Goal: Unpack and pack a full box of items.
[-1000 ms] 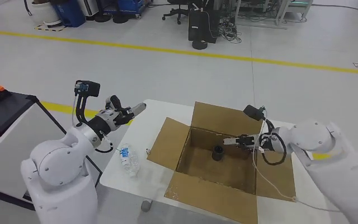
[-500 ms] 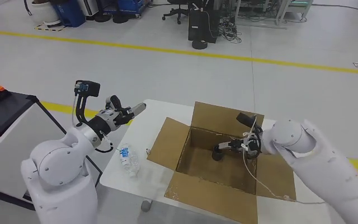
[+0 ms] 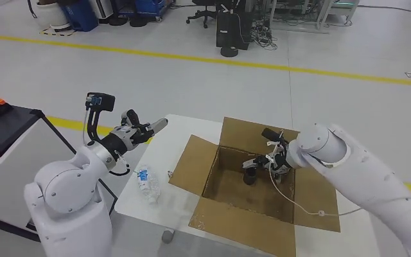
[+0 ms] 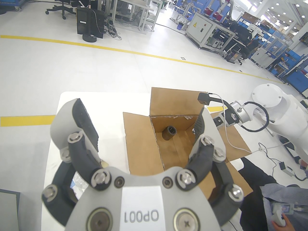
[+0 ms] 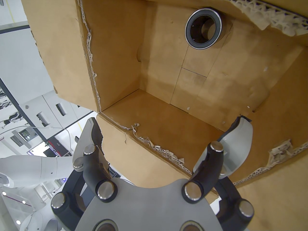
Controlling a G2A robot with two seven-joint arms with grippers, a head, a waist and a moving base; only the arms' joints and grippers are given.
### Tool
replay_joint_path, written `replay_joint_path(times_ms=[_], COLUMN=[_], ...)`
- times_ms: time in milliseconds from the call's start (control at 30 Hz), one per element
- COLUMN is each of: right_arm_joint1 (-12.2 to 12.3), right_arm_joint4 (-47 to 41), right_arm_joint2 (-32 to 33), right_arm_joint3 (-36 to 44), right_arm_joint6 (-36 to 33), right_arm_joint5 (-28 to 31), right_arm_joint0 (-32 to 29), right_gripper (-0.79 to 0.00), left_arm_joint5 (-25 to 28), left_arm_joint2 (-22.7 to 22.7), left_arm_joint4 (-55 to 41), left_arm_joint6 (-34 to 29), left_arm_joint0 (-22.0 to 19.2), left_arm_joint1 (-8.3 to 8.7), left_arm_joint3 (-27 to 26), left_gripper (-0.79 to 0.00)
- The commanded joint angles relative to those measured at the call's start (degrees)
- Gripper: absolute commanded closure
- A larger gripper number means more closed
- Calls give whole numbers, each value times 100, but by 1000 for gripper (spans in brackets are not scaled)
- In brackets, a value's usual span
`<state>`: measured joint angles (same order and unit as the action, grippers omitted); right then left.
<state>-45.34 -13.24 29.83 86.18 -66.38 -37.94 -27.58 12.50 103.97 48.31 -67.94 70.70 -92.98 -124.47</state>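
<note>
white table point(image 3: 172, 136) bears open box point(image 3: 252, 136), plastic item point(image 3: 147, 182) beside

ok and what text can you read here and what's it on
"OP001": white label on the base of the left gripper, upside down.
Print on the clear plastic item: too small to read.
Yellow warning sign on a pale cabinet: too small to read.

Box point(image 3: 193, 160): plain brown cardboard; torn edges show pale corrugation. Cylinder point(image 5: 203, 31): black body, grey ring round the mouth. Desk point(image 3: 168, 138): white. Bag point(image 3: 148, 182): clear plastic, blue-and-white print. Left gripper point(image 4: 140, 110) and right gripper point(image 5: 166, 121): pale grey fingers point(image 4: 61, 123), black inner pads. Floor point(image 3: 128, 77): light grey, yellow stripes.
</note>
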Motion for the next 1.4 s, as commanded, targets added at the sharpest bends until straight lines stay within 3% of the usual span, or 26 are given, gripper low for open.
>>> replay_joint_path(times_ms=[0, 400, 700, 967, 1167, 1367], right_arm_joint1=[0, -129, -535, -944, -1108, -1094], right_arm_joint4=[-1, -578, -2196, -3069, -3330, -3441], right_arm_joint2=[-6, -308, -2009, -2009, -2009, -2009], right_arm_joint3=[0, -605, -1526, -1529, -1766, -1896], right_arm_joint6=[0, 147, 695, 1975, 2007, 2007], right_arm_joint5=[0, -144, -694, -1974, -2006, -2006], right_arm_joint0=[4, 110, 1174, 1165, 1141, 1117], right_gripper=[-785, -785, -785, -785, -785, -785], left_arm_joint5=[0, 0, 0, 0, 0, 0], left_arm_joint2=[0, 0, 0, 0, 0, 0], left_arm_joint4=[-1, -1, -1, -1, -1, -1], left_arm_joint6=[0, 0, 0, 0, 0, 0], left_arm_joint0=[0, 0, 0, 0, 0, 0], left_arm_joint1=[0, 0, 0, 0, 0, 0], left_arm_joint3=[0, 0, 0, 0, 0, 0], left_gripper=[-785, -785, -785, -785, -785, -785])
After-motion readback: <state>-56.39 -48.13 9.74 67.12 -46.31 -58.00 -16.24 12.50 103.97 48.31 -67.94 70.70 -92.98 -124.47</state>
